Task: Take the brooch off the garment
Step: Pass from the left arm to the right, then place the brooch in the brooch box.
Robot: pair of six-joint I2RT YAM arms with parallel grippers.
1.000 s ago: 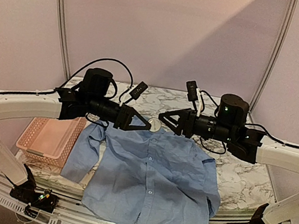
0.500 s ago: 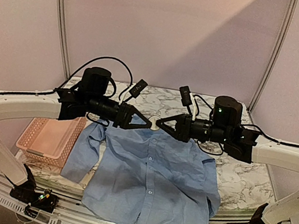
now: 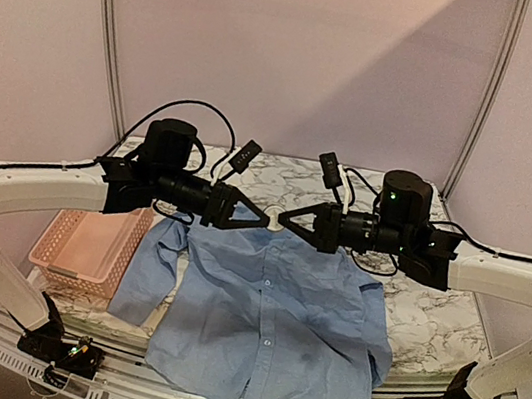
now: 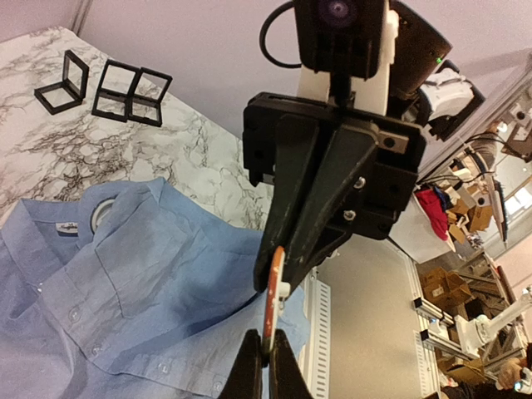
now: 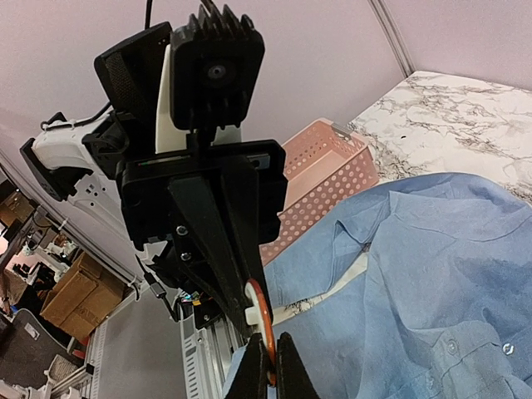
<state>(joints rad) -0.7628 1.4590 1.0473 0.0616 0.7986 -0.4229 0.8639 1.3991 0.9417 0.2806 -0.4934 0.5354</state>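
A: Brooch position?

B: The brooch point(image 4: 271, 299) is a thin disc with an orange rim and a white part. It is seen edge-on, up in the air over the collar end of the garment point(image 3: 268, 311). Blue cloth lies well below its lower edge. It is not pinned to the cloth.

A: Who has it?

B: Both. The left gripper point(image 4: 266, 356) has its fingers pressed together on one edge of the disc. The right gripper point(image 5: 270, 363) is clamped on the opposite edge. In the top view the two tips meet nose to nose, with the arms reaching in level from either side.

A: Garment state?

B: It is a light blue shirt lying flat on its back and wrinkled, with the front buttoned. The collar points to the far side and the hem hangs at the near edge of the table point(image 3: 428, 326). The sleeves are folded down along the body. The left sleeve lies just beside the pink basket point(image 3: 86, 247).

A: Anything else on the surface?

B: The marble-pattern top has three small black open frames point(image 4: 125, 90) standing at the far side, well apart from the shirt. They show only in the left wrist view.
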